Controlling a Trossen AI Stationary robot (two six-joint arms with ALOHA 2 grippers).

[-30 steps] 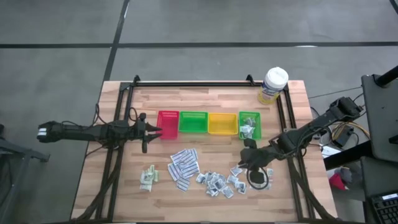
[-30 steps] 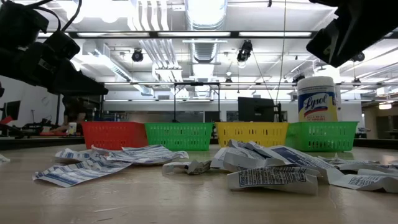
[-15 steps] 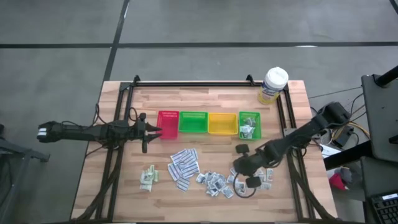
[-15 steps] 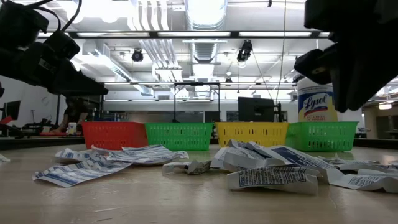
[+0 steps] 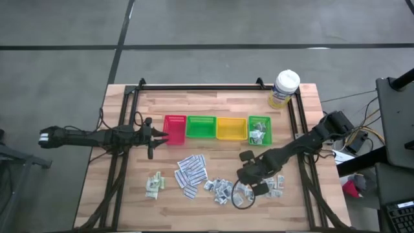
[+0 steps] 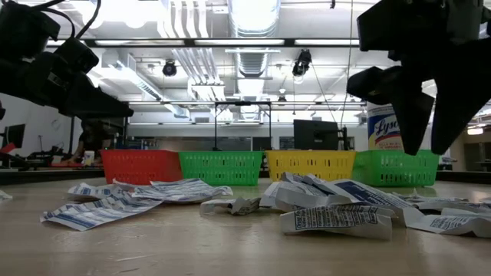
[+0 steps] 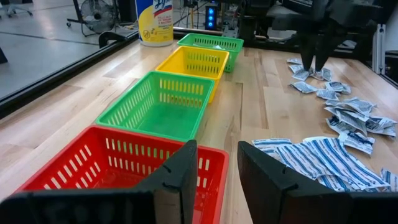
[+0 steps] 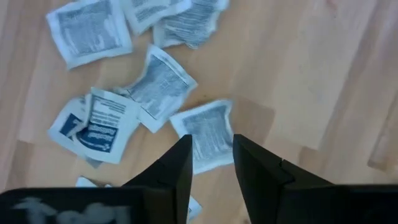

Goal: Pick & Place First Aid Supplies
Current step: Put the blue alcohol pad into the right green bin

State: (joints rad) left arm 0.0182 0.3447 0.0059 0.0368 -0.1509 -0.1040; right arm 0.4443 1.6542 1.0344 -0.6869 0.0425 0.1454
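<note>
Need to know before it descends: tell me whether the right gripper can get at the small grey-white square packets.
Probably yes. The right gripper hangs open just above the small square packets, and nothing lies between them; the wood on one side of that packet is bare.

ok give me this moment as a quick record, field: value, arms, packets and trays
right gripper: open, empty, above the small square packets, one square packet just ahead of its fingers
left gripper: open, empty, at the red tray
long striped strips: loose pile on the table
pale green sachets: small pile left of the strips
far right green tray: already holds some packets
yellow tray: empty
</note>
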